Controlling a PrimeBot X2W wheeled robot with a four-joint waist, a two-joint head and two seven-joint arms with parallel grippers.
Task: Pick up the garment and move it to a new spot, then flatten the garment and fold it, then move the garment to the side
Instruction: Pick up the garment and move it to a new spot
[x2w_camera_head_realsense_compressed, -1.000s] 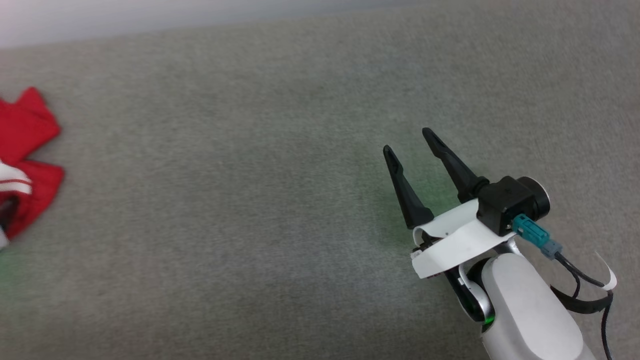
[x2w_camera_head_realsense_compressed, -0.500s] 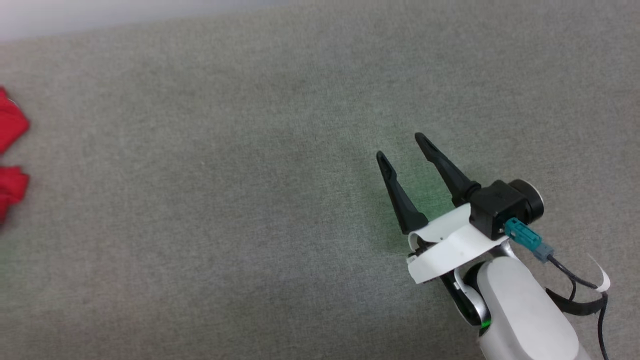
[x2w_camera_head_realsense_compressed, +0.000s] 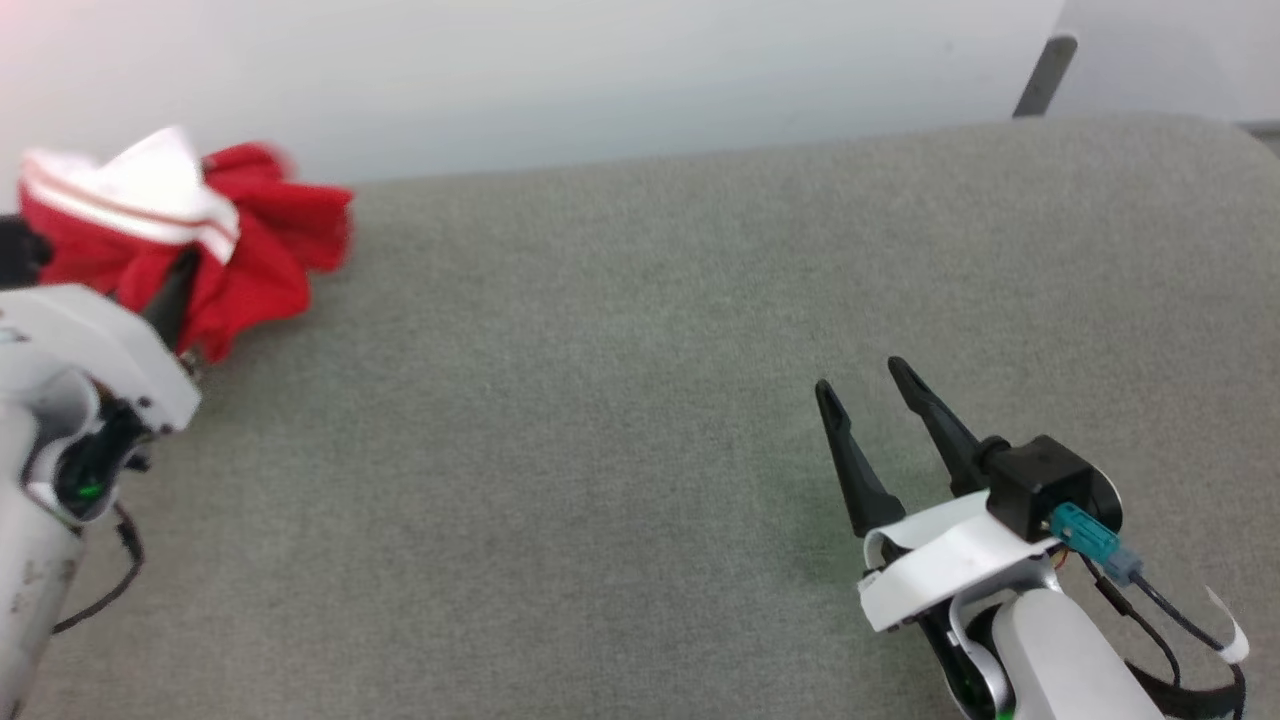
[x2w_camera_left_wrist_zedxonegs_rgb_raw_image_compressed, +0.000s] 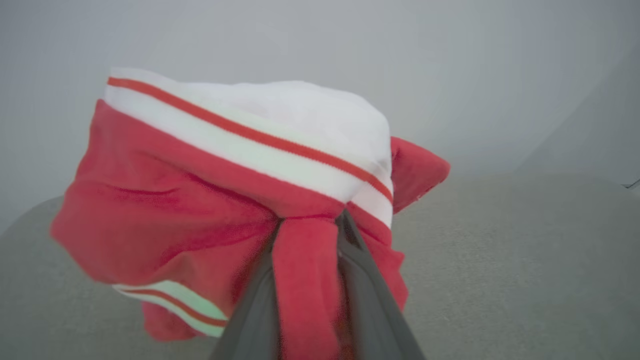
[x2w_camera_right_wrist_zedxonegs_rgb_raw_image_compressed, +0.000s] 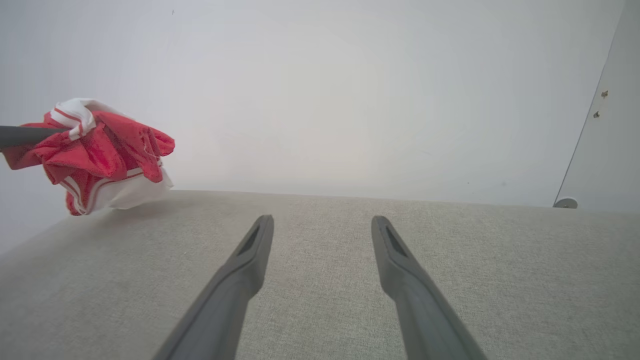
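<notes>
Head view: garment (x2w_camera_head_realsense_compressed: 250, 250) bunched at upper left, clear of the grey fabric surface (x2w_camera_head_realsense_compressed: 600, 400); right gripper (x2w_camera_head_realsense_compressed: 860, 374) lower right, spread wide, empty.
Left wrist view: left gripper (x2w_camera_left_wrist_zedxonegs_rgb_raw_image_compressed: 310, 222) clamped on a red fold, centre-bottom.
Right wrist view: bundle hangs upper left.
Suggest: carry low, release mid-surface.

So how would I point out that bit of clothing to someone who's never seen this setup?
Start at the wide grey fabric surface and look to its far left end. There the robot's left fingers pinch a bunched-up garment. It is the one bright red thing, with white parts and red-and-white striped trim, against grey and white all around.
</notes>
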